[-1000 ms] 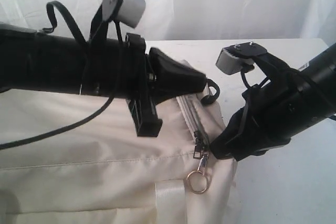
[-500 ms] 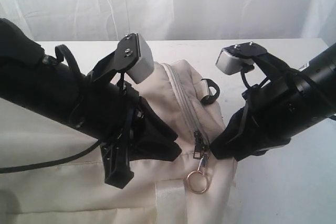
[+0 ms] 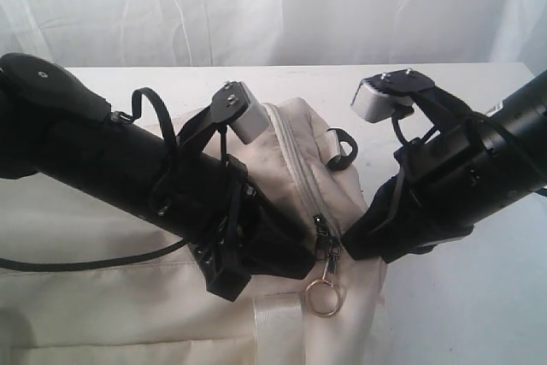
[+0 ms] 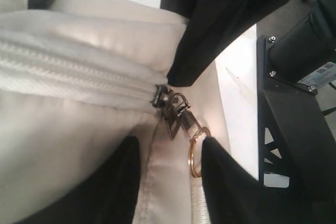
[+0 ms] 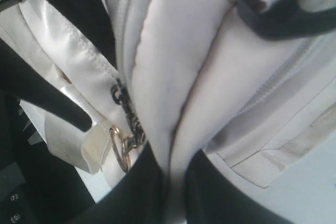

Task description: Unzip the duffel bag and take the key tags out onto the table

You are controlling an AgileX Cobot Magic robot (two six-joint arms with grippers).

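Duffel bag point(image 3: 102, 297) lying on white table point(image 3: 461, 314), cut off at the near and left edges; zipper point(image 3: 295, 160) closed, interior hidden. Left gripper point(image 4: 170, 153), jaws apart, straddles the ring pull point(image 4: 192, 156), having dropped to it from higher up. Right gripper point(image 5: 173, 156) pinches a fabric fold at the bag's right end, unmoved.

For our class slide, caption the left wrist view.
Open left gripper brackets the metal ring pull at the end of the duffel bag's closed zipper.
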